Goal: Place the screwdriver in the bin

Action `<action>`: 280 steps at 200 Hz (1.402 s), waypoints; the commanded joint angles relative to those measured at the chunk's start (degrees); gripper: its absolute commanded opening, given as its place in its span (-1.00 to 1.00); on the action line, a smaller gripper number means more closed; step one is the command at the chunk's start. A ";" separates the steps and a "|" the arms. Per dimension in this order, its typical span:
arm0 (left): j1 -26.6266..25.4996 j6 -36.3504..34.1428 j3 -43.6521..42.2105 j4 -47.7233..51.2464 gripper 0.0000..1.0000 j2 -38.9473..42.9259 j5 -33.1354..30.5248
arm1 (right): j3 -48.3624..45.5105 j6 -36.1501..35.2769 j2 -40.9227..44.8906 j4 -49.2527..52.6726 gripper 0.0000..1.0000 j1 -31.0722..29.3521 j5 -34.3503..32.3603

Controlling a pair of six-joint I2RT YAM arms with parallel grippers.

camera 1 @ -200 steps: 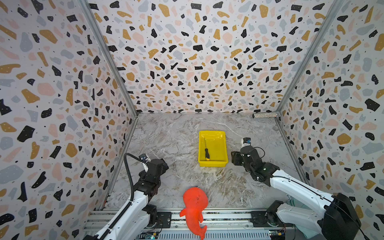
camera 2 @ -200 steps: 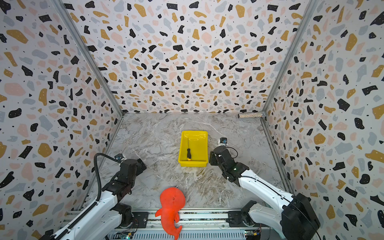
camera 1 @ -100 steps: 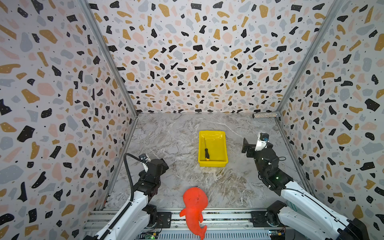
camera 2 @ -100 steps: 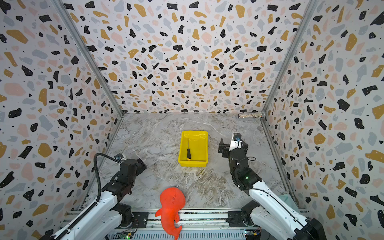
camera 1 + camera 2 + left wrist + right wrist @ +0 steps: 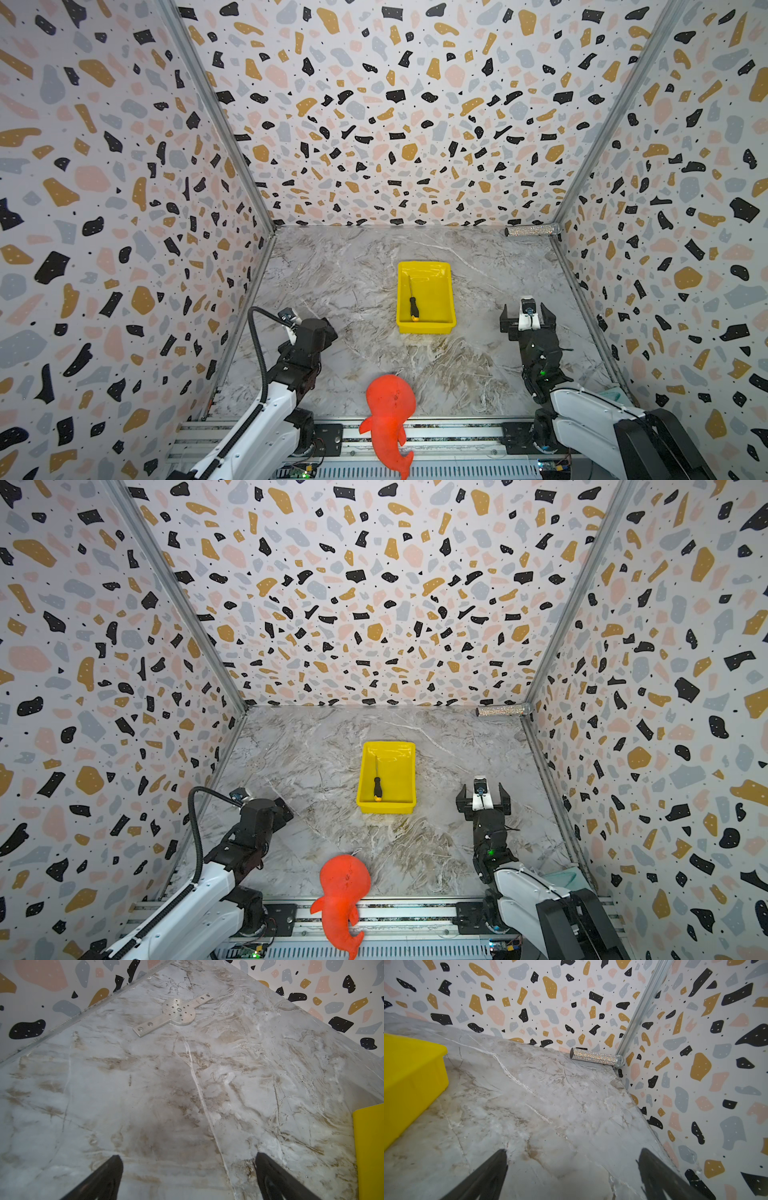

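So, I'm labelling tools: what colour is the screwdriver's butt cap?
Yellow-orange, on a black handle. The screwdriver shows best in a top view, inside the bin.

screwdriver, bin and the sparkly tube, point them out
screwdriver (image 5: 414, 306): in a top view, on its black handle
bin (image 5: 434, 291): in a top view, on its bare floor
sparkly tube (image 5: 593, 1057): right wrist view, middle of its barrel

You had a bright yellow bin (image 5: 436, 286), and a screwdriver (image 5: 414, 306) with black handle and yellow-orange cap. Your table (image 5: 353, 291) was grey-white marble veined brown; the walls (image 5: 395, 124) white terrazzo flecked black, ochre, pink and grey. The plush toy (image 5: 390, 407) was orange-red.
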State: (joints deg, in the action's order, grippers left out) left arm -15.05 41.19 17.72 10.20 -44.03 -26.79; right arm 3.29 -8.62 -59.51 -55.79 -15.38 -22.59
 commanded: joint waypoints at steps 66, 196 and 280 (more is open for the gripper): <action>0.28 -0.41 -0.63 -1.95 1.00 0.43 0.24 | 5.43 6.12 -19.39 -16.93 1.00 3.61 3.83; 0.29 -0.46 -0.45 -2.20 0.99 -0.35 0.15 | 7.36 10.07 -25.96 -18.08 1.00 9.44 11.78; 0.29 -0.15 -0.37 -2.33 1.00 -1.04 -0.38 | 7.54 9.85 -25.92 -17.78 0.98 9.53 11.82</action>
State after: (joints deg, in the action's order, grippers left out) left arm -15.05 41.19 17.72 9.80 -44.75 -26.79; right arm 9.72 0.62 -85.56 -73.93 -6.04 -11.09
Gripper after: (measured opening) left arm 0.997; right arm 0.991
